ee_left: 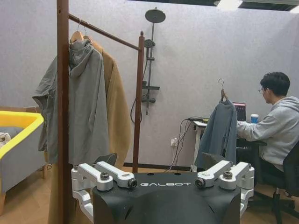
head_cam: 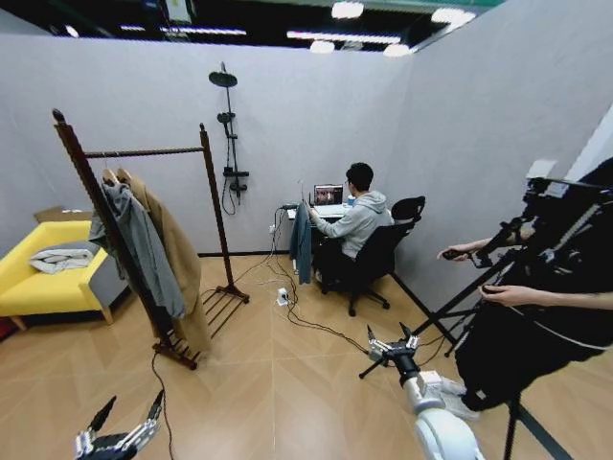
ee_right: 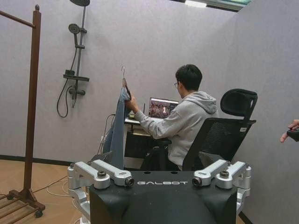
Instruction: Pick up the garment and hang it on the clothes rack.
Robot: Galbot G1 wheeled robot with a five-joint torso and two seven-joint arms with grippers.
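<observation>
Well above the floor, nearest the camera: left pincer point(head_cam: 123, 428), fingers spread apart, gripping nothing. Right pincer point(head_cam: 391, 347) a little farther on, fingers also apart, empty, above the wood floor point(head_cam: 278, 383). Beyond the left pincer, the rack point(head_cam: 144, 151) stands on the floor, bar level between two knobbed posts; a grey jacket point(head_cam: 139, 244) and a tan coat point(head_cam: 177, 254) hang from it, touching each other. Farthest off, against the back wall, the garment point(head_cam: 302, 240) hangs from its hanger at the left corner of the counter point(head_cam: 330, 211), well apart from the rack. A seated person's hand point(ee_right: 131, 103) holds it near the collar.
</observation>
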